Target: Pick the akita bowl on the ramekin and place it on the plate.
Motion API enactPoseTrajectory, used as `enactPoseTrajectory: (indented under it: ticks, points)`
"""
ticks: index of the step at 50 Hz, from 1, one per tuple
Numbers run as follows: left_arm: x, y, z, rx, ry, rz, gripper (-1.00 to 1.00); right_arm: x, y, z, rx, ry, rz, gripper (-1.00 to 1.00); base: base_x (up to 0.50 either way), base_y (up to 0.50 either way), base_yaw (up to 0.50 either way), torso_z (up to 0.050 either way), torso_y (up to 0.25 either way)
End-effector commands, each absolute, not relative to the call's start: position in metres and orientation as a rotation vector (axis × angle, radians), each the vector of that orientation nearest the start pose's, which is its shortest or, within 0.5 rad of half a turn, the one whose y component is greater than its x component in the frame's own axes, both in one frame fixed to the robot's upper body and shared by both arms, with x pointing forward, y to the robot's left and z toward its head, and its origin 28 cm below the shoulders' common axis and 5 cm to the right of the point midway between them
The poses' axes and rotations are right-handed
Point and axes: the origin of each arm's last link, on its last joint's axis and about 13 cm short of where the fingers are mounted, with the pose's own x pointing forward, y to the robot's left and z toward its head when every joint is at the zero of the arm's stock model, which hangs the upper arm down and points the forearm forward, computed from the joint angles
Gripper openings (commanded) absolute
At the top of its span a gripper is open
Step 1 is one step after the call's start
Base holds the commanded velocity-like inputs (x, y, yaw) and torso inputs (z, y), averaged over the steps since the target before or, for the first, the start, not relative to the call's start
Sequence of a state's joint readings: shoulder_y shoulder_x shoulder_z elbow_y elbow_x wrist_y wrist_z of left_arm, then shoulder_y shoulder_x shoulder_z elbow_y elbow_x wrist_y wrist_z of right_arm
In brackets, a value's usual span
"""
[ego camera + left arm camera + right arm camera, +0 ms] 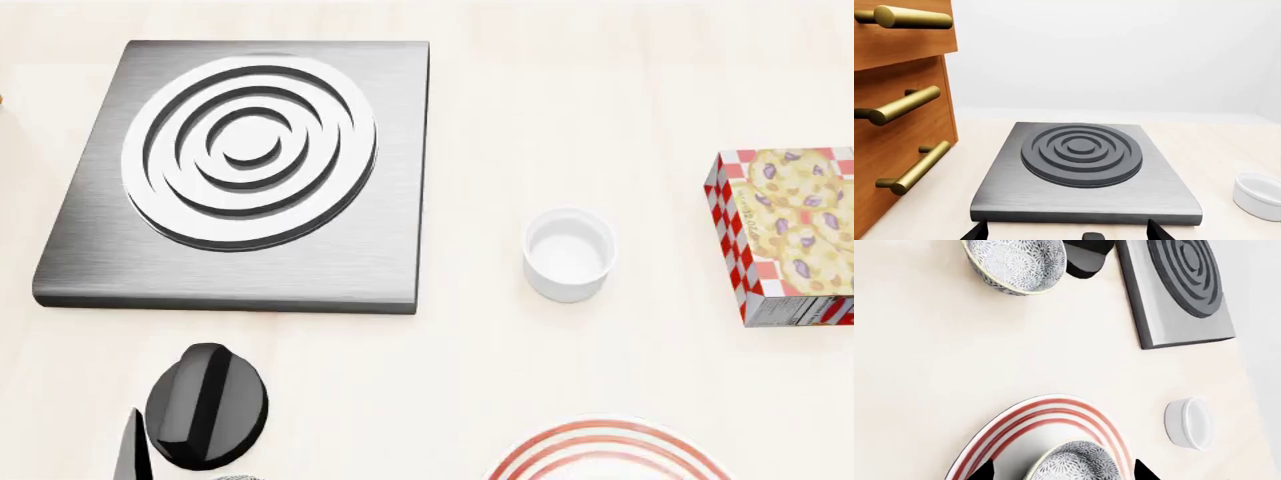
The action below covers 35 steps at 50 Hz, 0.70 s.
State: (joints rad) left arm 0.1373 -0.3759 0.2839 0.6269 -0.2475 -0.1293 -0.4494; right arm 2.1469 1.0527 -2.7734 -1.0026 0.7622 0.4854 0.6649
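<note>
akita bowl on plate

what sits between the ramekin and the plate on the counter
Nothing: in the right wrist view only bare pale countertop separates the ramekin from the plate's red-ringed rim; the head view agrees.

Speckled bowls: two. The akita bowl sits on the plate; the second speckled bowl stands well apart on the tabletop.

Ramekin: one, plain white.

Plate: one, red-ringed, its edge showing in the head view.

Hob plate: one, grey, carrying a single ringed burner.

Black knob: one.

Food box: one, with red-and-white check.

Wooden drawer unit: one, with three brass bar handles counted in the left wrist view, the uppermost, the middle and the lowest.
</note>
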Motion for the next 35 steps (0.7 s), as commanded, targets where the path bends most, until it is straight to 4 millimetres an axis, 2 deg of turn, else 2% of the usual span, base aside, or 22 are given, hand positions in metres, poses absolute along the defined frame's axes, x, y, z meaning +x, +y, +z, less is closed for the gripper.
enactPoseTrajectory:
  ticks: [1,4,8,20,28,31,35]
  points:
    - [0.16,0.201,0.099,-0.025,-0.245,-0.001,1.0,0.124,-0.164,0.206,-1.087,0.075,0.722,1.0,0.0,0.0,0.0,0.0,0.0]
    - [0.16,0.201,0.1,-0.024,-0.246,-0.001,1.0,0.127,-0.162,0.208,-1.032,-0.012,0.691,1.0,0.0,0.0,0.0,0.0,0.0]
    - [0.16,0.201,0.099,-0.027,-0.243,-0.002,1.0,0.137,-0.162,0.216,-0.886,-0.221,0.532,1.0,0.0,0.0,0.0,0.0,0.0]
    - [0.159,0.205,0.104,-0.076,-0.261,-0.007,1.0,0.148,-0.159,0.197,-0.624,-0.36,0.332,1.0,0.0,0.0,0.0,0.0,0.0]
    - [0.159,0.205,0.106,-0.088,-0.27,-0.025,1.0,0.155,-0.158,0.186,-0.394,-0.468,0.1,1.0,0.0,0.0,0.0,0.0,0.0]
    - [0.159,0.206,0.106,-0.103,-0.269,-0.034,1.0,0.156,-0.158,0.183,-0.347,-0.506,0.081,1.0,0.0,0.0,0.0,0.0,0.0]
    - [0.159,0.206,0.106,-0.102,-0.27,-0.038,1.0,0.159,-0.16,0.177,-0.307,-0.536,0.02,1.0,0.0,0.0,0.0,0.0,0.217]
